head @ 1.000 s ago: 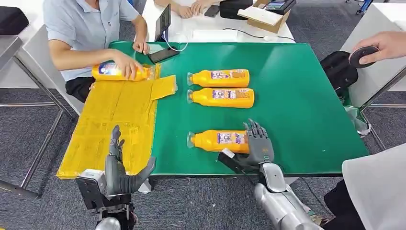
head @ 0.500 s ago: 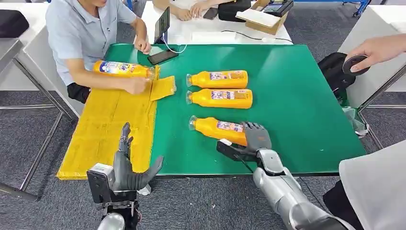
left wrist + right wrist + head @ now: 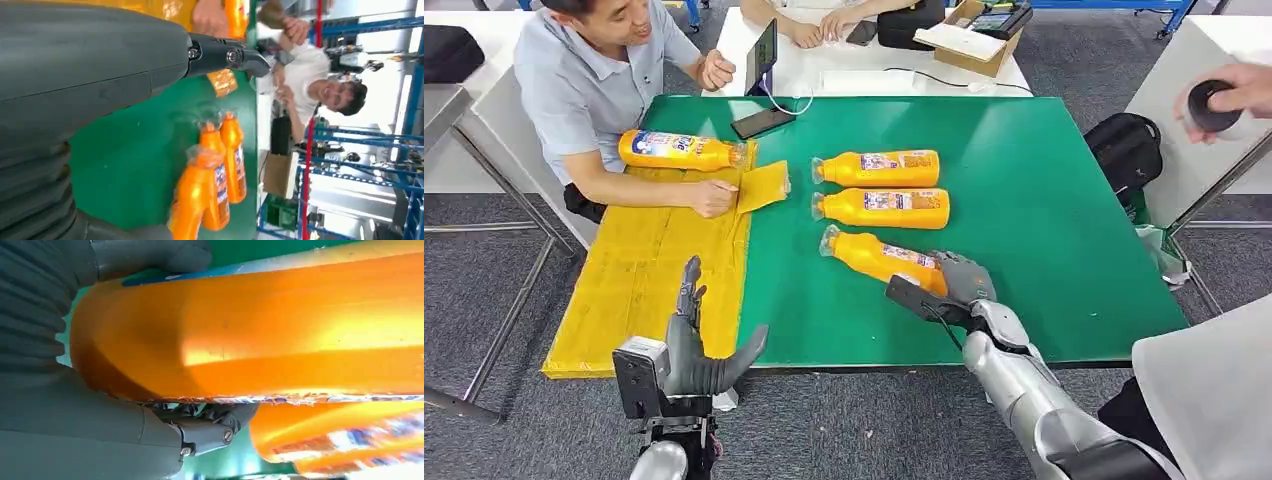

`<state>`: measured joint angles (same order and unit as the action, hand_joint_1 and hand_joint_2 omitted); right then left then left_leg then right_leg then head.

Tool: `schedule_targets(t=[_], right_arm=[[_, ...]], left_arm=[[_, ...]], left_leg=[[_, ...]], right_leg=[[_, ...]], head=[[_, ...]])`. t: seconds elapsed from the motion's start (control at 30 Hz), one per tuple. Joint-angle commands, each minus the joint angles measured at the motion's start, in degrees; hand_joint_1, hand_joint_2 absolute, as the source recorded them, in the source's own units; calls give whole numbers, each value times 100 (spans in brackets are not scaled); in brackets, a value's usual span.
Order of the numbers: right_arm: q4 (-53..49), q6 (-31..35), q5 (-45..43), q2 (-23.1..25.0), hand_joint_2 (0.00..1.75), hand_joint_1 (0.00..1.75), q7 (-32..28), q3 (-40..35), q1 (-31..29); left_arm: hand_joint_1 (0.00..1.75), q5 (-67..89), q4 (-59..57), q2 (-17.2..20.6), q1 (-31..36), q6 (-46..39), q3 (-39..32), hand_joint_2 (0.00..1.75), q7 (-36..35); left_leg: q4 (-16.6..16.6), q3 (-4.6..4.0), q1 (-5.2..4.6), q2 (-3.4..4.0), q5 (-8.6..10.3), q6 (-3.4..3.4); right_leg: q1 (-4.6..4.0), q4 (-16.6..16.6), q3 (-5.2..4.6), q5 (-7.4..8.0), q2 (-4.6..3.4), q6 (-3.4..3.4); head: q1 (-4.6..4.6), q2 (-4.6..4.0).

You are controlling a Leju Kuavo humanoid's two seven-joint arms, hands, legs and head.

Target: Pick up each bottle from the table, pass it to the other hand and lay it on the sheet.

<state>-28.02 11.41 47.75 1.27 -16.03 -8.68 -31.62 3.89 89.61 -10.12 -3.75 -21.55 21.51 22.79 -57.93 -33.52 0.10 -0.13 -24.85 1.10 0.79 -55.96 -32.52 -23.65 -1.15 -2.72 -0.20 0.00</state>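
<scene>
My right hand (image 3: 954, 285) grips the base end of an orange bottle (image 3: 879, 257), which is tilted with its clear cap toward the far left; up close the bottle (image 3: 260, 330) lies between my thumb and fingers. Two more orange bottles (image 3: 880, 167) (image 3: 882, 207) lie side by side on the green table (image 3: 1044, 200). A fourth bottle (image 3: 674, 150) lies on the yellow sheet (image 3: 649, 280), beside a person's forearm. My left hand (image 3: 692, 345) hovers open over the sheet's near edge, holding nothing. The left wrist view shows the three table bottles (image 3: 210, 185).
A person in a grey shirt (image 3: 584, 80) sits at the table's far left corner with a fist on the sheet. A phone (image 3: 762, 121) lies at the table's far edge. Another person's hand (image 3: 1224, 95) holds a dark round object at the right. A black bag (image 3: 1129, 150) sits beside the table.
My right hand closed on the nearest bottle and swung it, cap now pointing farther away. The person set the fourth bottle down on the sheet. My left hand shifted slightly.
</scene>
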Motion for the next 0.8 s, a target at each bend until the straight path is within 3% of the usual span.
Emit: schedule_targets(t=[0.03, 0.2, 0.23, 0.33, 0.43, 0.5, 0.57, 0.63, 0.8], right_arm=[[-628, -240, -786, 421, 175, 175, -494, 399, 885], [-628, -240, -786, 421, 175, 175, -494, 399, 885], [-2480, 56, -2167, 715, 175, 171, -1033, 162, 1625], [-3039, 145, -2376, 674, 175, 173, -804, -153, 1826], [-3570, 122, -2575, 616, 175, 169, -868, -763, 2000], [-3640, 69, -2507, 619, 175, 159, -861, -1186, 2061], [-3497, 23, -2388, 687, 175, 159, -890, -1703, 2086], [-3276, 85, -2346, 812, 175, 169, -980, -2035, 2093], [-2783, 390, -2190, 989, 175, 166, -1120, -2677, 2064]], left_arm=[[0, -564, -738, 203, 136, 114, 110, 175, -153], [0, -564, -738, 203, 136, 114, 110, 175, -153], [0, -1561, -1445, 285, 232, -2, 321, 175, -487], [0, -1636, -1502, 346, 235, -9, 488, 175, -353], [0, -1715, -1109, 540, 167, 583, 920, 175, -35], [0, -1700, -815, 567, 95, 670, 996, 175, 10], [0, -1699, -620, 555, 101, 702, 1032, 175, 3], [0, -1817, -584, 505, 145, 745, 1004, 175, -117], [0, -2136, -195, 434, 112, 754, 871, 175, 8]], left_leg=[[17, 13, 6, -7, 2, -8], [22, 11, 7, -9, 5, -10], [22, 4, 6, -21, 9, -13], [10, -12, 8, -15, 3, -7], [7, -52, 7, -13, 2, -9], [1, -73, 9, -11, -3, -9], [2, -89, 6, -16, 0, -4], [1, -88, 11, -10, -5, -5], [0, -119, 11, -15, 4, -6]], right_leg=[[-7, 16, 16, -1, 14, 13], [-8, 20, 14, 0, 19, 16], [-8, 19, 9, 0, 31, 17], [-8, 6, -7, -6, 20, 10], [-7, -3, -41, -8, 20, 13], [-8, -8, -59, -13, 18, 13], [-5, -10, -68, -16, 22, 12], [-10, -7, -67, -15, 17, 13], [-9, -8, -101, -9, 20, 11]], head=[[0, 0], [0, 0], [0, 0], [-2, 0], [-4, 0], [-2, 0], [-2, 0], [-2, 0], [-2, 0]])
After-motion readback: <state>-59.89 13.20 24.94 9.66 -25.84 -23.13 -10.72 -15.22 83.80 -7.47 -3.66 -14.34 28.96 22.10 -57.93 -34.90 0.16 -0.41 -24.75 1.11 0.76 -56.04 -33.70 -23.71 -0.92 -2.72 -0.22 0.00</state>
